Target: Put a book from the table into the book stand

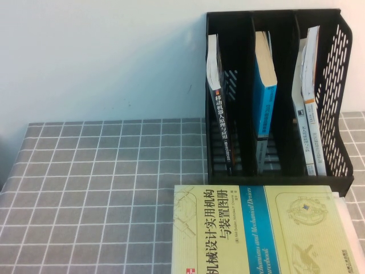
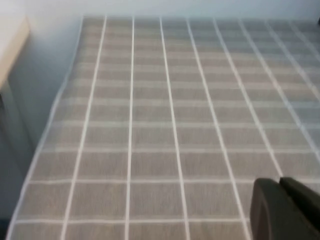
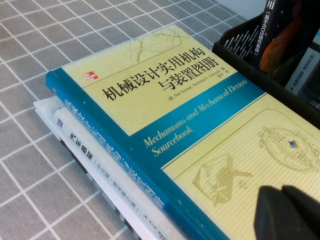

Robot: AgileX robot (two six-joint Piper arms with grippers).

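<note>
The book (image 1: 311, 74), white-covered with an orange mark, is not lying on the desk (image 1: 85, 182). It stands in the right-hand compartment of the black book stand (image 1: 342, 85), long axis upright and leaning a little against its neighbours. The right wrist view catches the orange curve (image 3: 280, 47) of the black book in the left-hand compartment above the stand's rim. Neither arm shows in the high view. The left pincer (image 2: 287, 210) is clenched on nothing and hovers over bare grid cloth, well apart from the stand. The right pincer (image 3: 292, 212) hangs just over the pale yellow-green book (image 1: 256, 234), which lies flat in front of the stand on top of a thinner white book (image 3: 85, 150). This pincer is clenched. The right arm is clearly the nearer one, with the stand just beyond the stack below it. Judged from this layout, the placing looks finished. Any further shelving would start from the stack under the right pincer.
</note>
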